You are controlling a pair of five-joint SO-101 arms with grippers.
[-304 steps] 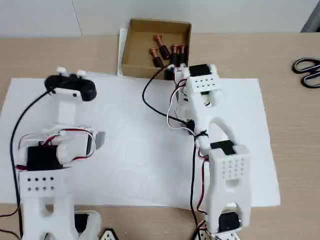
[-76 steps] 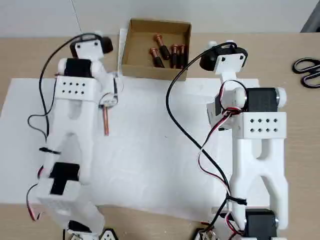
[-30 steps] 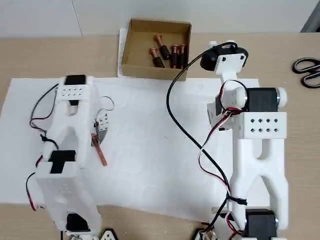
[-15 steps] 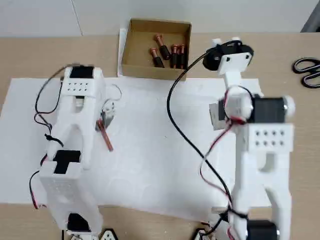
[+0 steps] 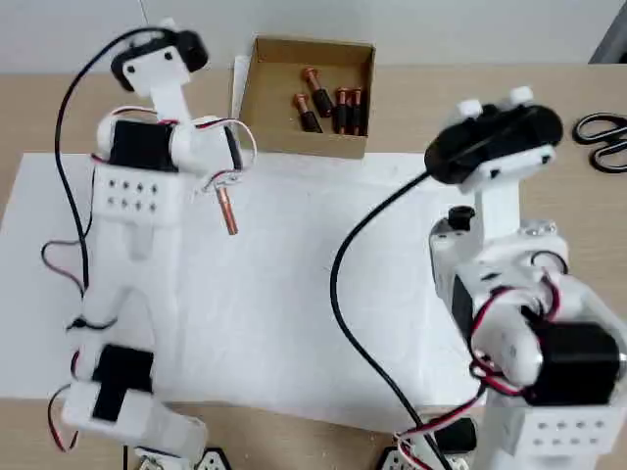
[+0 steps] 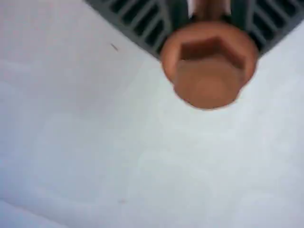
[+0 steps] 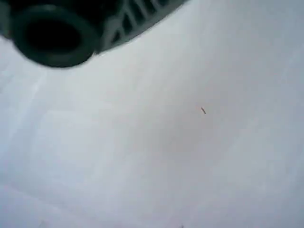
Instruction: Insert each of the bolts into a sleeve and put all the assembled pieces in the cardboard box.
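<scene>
A copper bolt (image 5: 227, 211) is held about level in my left gripper (image 5: 219, 186), which is shut on it above the white sheet, just near-left of the cardboard box (image 5: 257, 93). In the left wrist view the bolt's hex head (image 6: 209, 71) sits between grey ribbed fingers (image 6: 130, 14). My right gripper (image 7: 66, 14) is shut on a black sleeve (image 7: 52, 35), whose open end faces the camera over the sheet. The right arm (image 5: 509, 284) stands folded back at the near right. Several assembled pieces (image 5: 333, 103) lie inside the box.
A white paper sheet (image 5: 294, 313) covers the middle of the wooden table (image 5: 441, 93). Scissors (image 5: 602, 127) lie at the far right edge. A black cable (image 5: 343, 284) loops across the sheet from the right arm.
The left arm has carried the bolt away from the near side, up toward the box. The right arm has drawn back from beside the box toward the near right.
</scene>
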